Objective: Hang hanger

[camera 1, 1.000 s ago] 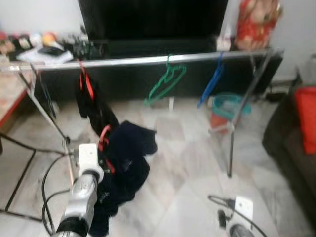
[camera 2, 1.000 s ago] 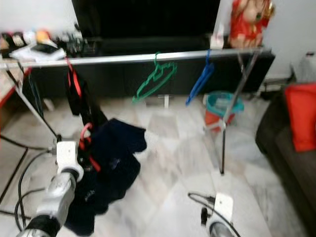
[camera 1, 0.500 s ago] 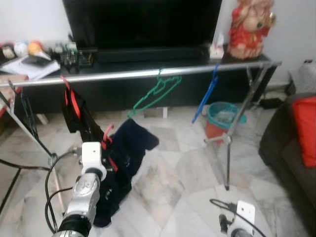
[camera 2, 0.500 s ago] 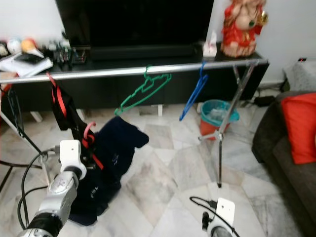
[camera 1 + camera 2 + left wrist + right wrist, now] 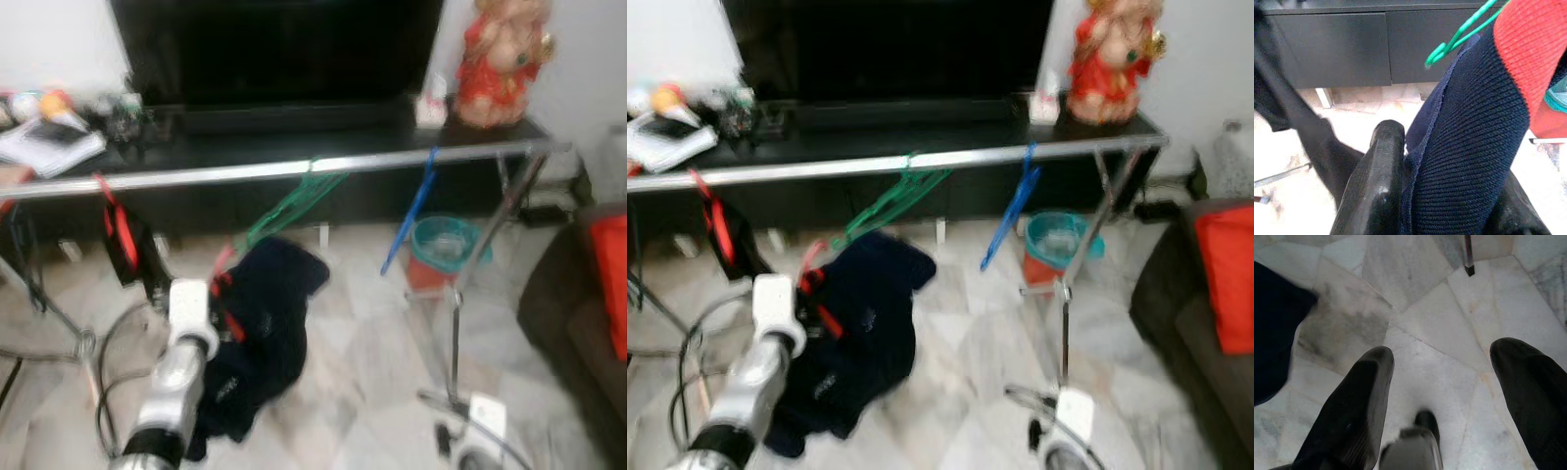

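The left gripper [image 5: 1444, 196] is clamped on a navy garment [image 5: 269, 323] on a red hanger [image 5: 227, 294], held below the silver rail [image 5: 294, 168]. A green hanger [image 5: 289, 208] and a blue hanger [image 5: 413, 211] hang there. The right gripper [image 5: 1449, 396] hangs spread over the marble floor [image 5: 1415, 289]

The left gripper [image 5: 217, 294] has moved the red hanger [image 5: 223, 289] and its navy garment [image 5: 266, 323] nearer the green hanger [image 5: 289, 208].
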`<state>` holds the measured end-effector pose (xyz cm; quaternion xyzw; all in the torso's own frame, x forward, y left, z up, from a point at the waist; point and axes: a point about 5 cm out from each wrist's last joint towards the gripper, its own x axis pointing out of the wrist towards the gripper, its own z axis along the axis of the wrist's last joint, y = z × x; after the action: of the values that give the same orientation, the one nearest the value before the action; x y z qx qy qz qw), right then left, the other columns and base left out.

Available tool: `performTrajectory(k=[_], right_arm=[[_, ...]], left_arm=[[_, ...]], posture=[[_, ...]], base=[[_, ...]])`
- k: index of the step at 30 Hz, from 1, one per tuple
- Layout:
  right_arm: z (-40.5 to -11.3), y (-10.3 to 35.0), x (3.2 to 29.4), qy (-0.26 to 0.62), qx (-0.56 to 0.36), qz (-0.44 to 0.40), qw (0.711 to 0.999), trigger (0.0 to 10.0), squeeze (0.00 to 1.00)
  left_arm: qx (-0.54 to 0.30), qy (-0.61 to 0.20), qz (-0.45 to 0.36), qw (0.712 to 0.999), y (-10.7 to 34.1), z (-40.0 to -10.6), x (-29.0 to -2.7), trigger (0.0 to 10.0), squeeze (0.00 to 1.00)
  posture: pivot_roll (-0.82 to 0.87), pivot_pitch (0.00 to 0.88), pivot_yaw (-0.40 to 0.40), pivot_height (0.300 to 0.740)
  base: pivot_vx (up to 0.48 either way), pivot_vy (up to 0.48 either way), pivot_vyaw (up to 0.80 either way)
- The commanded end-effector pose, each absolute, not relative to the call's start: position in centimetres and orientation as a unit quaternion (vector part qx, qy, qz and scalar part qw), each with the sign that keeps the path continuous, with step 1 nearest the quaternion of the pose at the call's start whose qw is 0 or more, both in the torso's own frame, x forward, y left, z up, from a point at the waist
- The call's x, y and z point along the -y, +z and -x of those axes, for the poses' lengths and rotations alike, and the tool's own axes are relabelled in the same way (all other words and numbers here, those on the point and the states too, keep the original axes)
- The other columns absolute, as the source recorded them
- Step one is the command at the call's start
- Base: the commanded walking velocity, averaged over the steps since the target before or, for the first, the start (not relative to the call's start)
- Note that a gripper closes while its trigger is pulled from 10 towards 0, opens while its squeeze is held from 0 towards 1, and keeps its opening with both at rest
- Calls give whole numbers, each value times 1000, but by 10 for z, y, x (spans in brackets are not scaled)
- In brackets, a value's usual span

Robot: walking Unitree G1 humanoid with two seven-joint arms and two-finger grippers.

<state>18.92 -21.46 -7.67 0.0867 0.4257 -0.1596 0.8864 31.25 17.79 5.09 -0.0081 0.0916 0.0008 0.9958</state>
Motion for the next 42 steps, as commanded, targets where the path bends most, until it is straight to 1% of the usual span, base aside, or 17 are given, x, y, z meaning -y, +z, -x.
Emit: performTrajectory(k=[1,4,8,9,10,14,20,25,28,34,38,42], right_arm=[[-186,-77,221,-166,-432,-81,883,10000,0],[-186,-77,221,-164,-433,-80,883,10000,0],[-186,-77,220,-164,-433,-80,883,10000,0],[-186,-78,220,-164,-433,-80,883,10000,0],[-186,-78,220,-163,-433,-80,883,10000,0],[-186,-78,219,-162,-434,-79,883,10000,0],[-186,-78,218,-161,-435,-79,883,10000,0],[-187,-77,218,-161,-434,-79,883,10000,0],[-187,-77,218,-160,-434,-78,883,10000,0],[-188,-77,218,-158,-433,-77,884,10000,0],[-188,-77,218,-157,-433,-75,884,10000,0],[-189,-76,218,-158,-432,-75,885,10000,0]], left_arm=[[-104,-29,8,994,48,-312,-167,10000,0],[-120,-43,6,992,42,-307,-166,10000,0],[-128,-42,-1,991,38,-305,-169,10000,0],[-143,-34,-23,989,32,-301,-174,10000,0],[-151,-27,-28,988,30,-300,-177,10000,0],[-172,1,-31,985,23,-295,-187,10000,0],[-192,5,-41,981,15,-291,-190,10000,0],[-178,31,-33,983,21,-296,-193,10000,0],[-148,47,-30,987,32,-305,-193,10000,0],[-123,55,-16,991,40,-310,-192,10000,0],[-101,46,9,994,47,-315,-188,10000,0],[-76,-1,36,996,55,-320,-175,10000,0]], posture=[[26,0,22,740],[25,0,23,740],[27,0,23,740],[28,0,24,740],[26,0,24,740],[27,0,25,740],[25,0,26,740],[25,0,24,740],[25,0,25,740],[24,0,24,740],[22,0,24,740],[23,0,24,740]], base=[[0,0,0],[0,0,0],[0,0,0],[0,0,0],[0,0,0],[0,0,0],[0,0,0],[0,0,0],[0,0,0],[0,0,0],[0,0,0],[0,0,0]])
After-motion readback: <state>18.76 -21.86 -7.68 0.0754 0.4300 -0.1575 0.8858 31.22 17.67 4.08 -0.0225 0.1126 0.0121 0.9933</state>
